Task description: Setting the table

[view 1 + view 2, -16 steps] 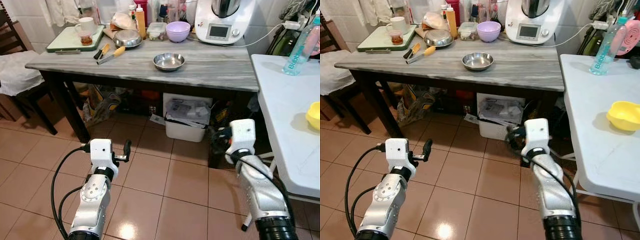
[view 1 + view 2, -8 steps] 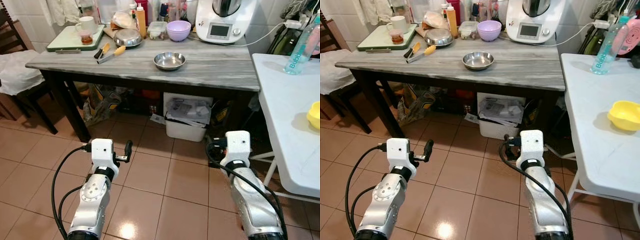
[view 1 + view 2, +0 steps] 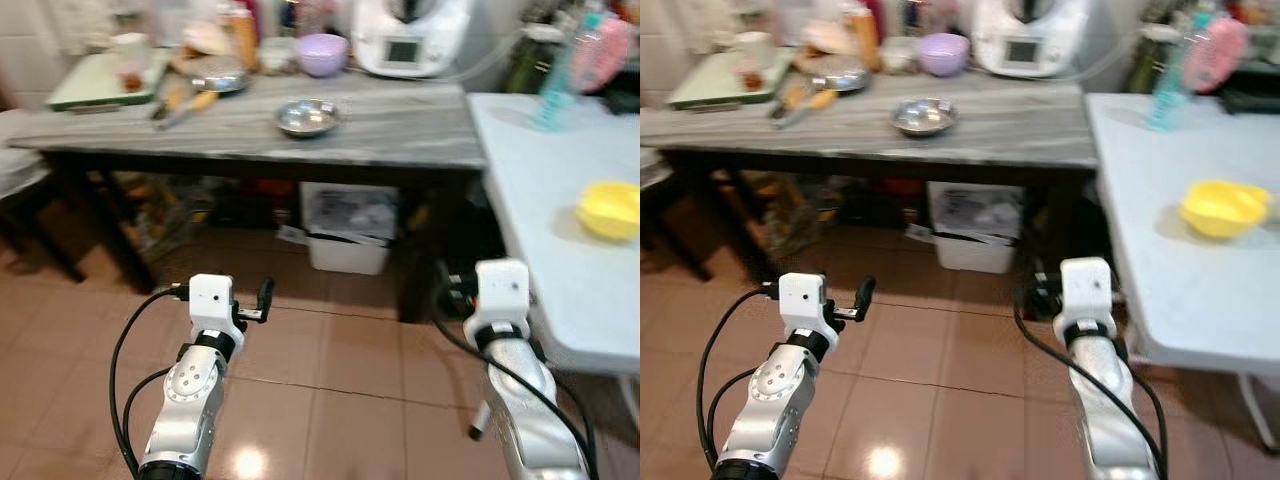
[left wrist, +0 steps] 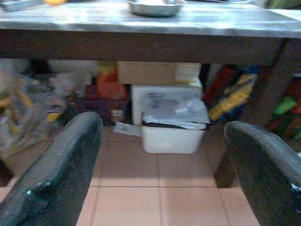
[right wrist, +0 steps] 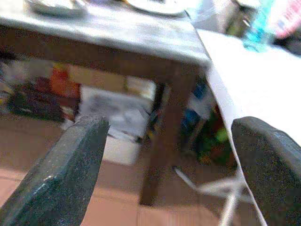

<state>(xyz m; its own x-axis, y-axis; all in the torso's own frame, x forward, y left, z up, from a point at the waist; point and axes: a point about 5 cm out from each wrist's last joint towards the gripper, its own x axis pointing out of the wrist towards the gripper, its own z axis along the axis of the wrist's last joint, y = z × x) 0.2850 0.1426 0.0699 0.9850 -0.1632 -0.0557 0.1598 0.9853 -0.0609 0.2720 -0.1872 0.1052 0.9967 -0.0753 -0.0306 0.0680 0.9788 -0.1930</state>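
Your steel bowl (image 3: pixel 307 117) sits top centre of the left eye view, on the grey table (image 3: pixel 400 135), apart from the clutter behind it. The yellow bowl (image 3: pixel 611 210) lies at right centre on the white table (image 3: pixel 530 190).

Handling, as a judgement: the steel bowl looks light, rigid and slick, with a shallow sloping wall. Take it at the near rim, one finger inside and one outside; a pinch across the wall would likely slip. The yellow bowl looks like plastic: light, slightly yielding, not fragile. Take it at the rim too.

Tool state: the left gripper (image 4: pixel 162 165) is spread wide and holds nothing; its wrist view looks under the grey table at a white bin (image 4: pixel 170 127). The right gripper (image 5: pixel 171 174) is also wide and empty, facing the table leg (image 5: pixel 162 136) and the white table's edge. Both are at about table-top height in front of the tables, well short of either bowl.

Against the frame half a second ago: the whole picture has shifted and is blurred, so your camera has moved. The yellow bowl, then cut by the right edge, now shows whole. The steel bowl sits left of its former spot in frame. The right arm reads further right.
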